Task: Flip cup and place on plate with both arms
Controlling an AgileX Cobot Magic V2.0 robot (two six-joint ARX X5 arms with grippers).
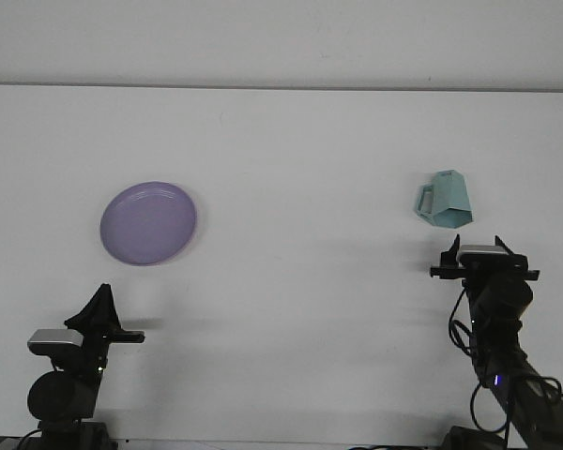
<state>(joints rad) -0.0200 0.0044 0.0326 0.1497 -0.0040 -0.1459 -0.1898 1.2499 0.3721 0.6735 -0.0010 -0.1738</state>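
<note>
A teal cup lies on its side on the white table at the right, its handle pointing left. A purple plate rests flat on the left side of the table. My right gripper is raised just in front of the cup, a little to its right, and does not touch it. Its two dark tips stand apart on either side of the wrist camera, open and empty. My left gripper sits low at the front left, well short of the plate, with nothing in it.
The white table ends at a wall along the back. The bases of both arms stand at the front edge, left and right.
</note>
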